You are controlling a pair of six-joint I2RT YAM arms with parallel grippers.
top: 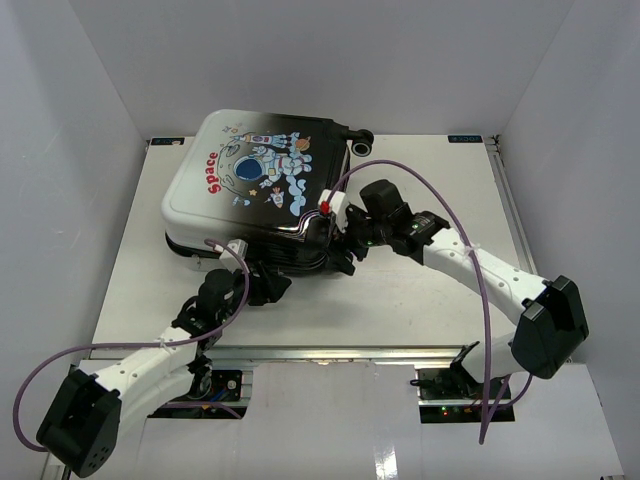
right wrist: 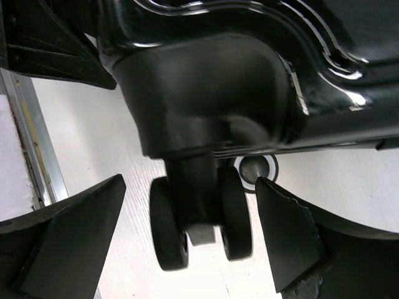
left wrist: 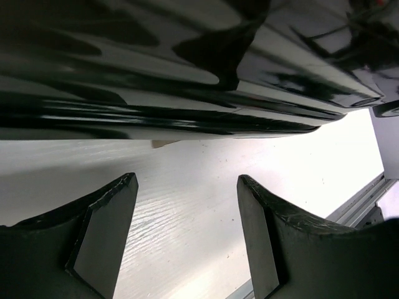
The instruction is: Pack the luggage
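The luggage (top: 255,175), a hard-shell suitcase with an astronaut and red "Space" print, lies flat and closed on the white table (top: 420,290). My left gripper (top: 268,285) is open at its near edge; in the left wrist view the glossy black shell (left wrist: 187,75) fills the top and only bare table shows between the fingers (left wrist: 103,237). My right gripper (top: 345,250) is open at the near right corner. In the right wrist view its fingers (right wrist: 293,237) straddle a black twin caster wheel (right wrist: 199,218) without touching it.
White walls enclose the table on three sides. A metal rail (top: 330,352) runs along the table's near edge. Purple cables (top: 440,195) loop over both arms. Another caster (top: 362,143) sticks out at the suitcase's far right corner.
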